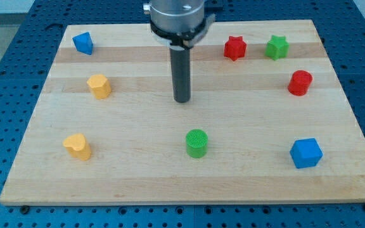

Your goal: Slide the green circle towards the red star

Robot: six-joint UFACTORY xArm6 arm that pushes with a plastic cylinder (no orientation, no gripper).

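Observation:
The green circle [196, 143] stands on the wooden board [189, 180] a little below its middle. The red star [234, 47] sits near the view's top, right of centre. My tip [182, 100] is on the board above the green circle and slightly to its left, with a clear gap between them. It is well to the left of and below the red star.
A green star [276, 47] is just right of the red star. A red cylinder [300, 83] is at the right, a blue cube [306, 153] at the bottom right. A blue block [83, 43] is top left, two yellow blocks [99, 85] [77, 146] on the left.

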